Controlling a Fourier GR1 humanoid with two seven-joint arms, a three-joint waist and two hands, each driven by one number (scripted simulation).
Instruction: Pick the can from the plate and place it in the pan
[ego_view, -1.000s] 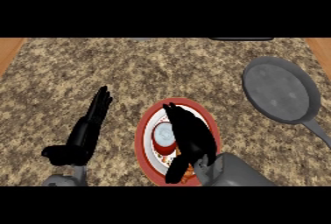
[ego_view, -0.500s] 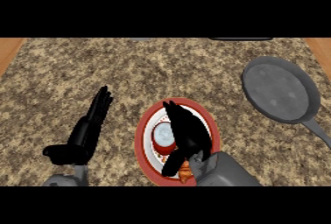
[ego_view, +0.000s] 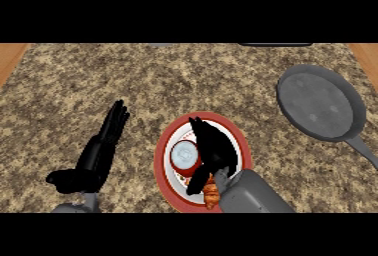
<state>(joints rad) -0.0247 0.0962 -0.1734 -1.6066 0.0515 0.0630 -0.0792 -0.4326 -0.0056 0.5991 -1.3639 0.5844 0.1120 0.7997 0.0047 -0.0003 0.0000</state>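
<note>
Right hand (ego_view: 214, 150) straight-fingered beside can (ego_view: 184, 156) on plate (ego_view: 161, 162), left hand (ego_view: 100, 155) likewise, speckled counter (ego_view: 148, 75)

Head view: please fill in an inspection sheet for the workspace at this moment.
Surface: speckled stone counter, level.
Job's things: can upright on the red-rimmed plate, not lifted; grey pan apart at upper right, holding nothing, handle toward lower right.
Clutter: an orange item on the plate's near part, partly hidden by the right forearm; cannot tell what it is.
Hands: right hand over the plate, right beside the can, fingers straight, not curled round it; left hand open, resting left of the plate.
Cables: nothing seen.
Surroundings: wood strips at the counter's side edges; a dark object cut off at the far edge.
</note>
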